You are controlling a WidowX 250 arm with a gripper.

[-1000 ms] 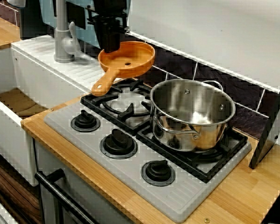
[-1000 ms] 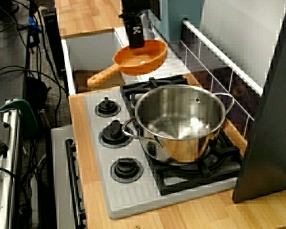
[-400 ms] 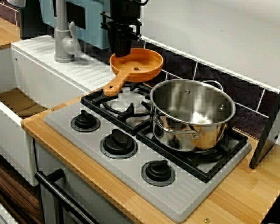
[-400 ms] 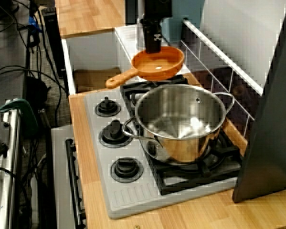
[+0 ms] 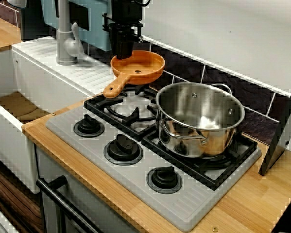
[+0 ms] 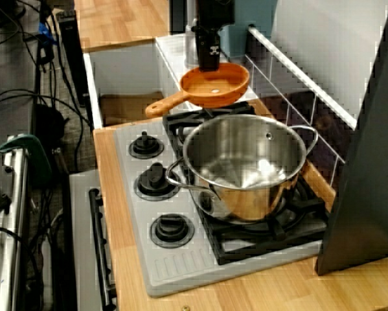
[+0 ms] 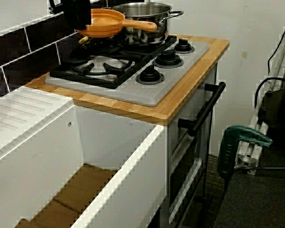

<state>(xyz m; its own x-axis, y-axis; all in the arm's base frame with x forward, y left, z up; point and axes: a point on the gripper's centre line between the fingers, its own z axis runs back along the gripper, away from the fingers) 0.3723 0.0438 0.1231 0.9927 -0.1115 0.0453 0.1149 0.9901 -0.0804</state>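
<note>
My gripper is shut on the far rim of a small orange frying pan. It holds the pan in the air above the back-left burner grate, with the handle pointing toward the knob side. The view from the knob side shows the same gripper and pan just behind a large steel pot. That pot stands on the right burner, apart from the pan. From the sink side, the pan hangs level in front of the pot.
A grey faucet stands on the white drainboard left of the stove, with a deep sink below it. Three black knobs line the stove's front. A dark tiled wall runs behind, and a black panel leans at the right.
The gripper has carried the pan to the right, from over the drainboard to above the back-left burner. In the last moment it eased slightly back to the left.
</note>
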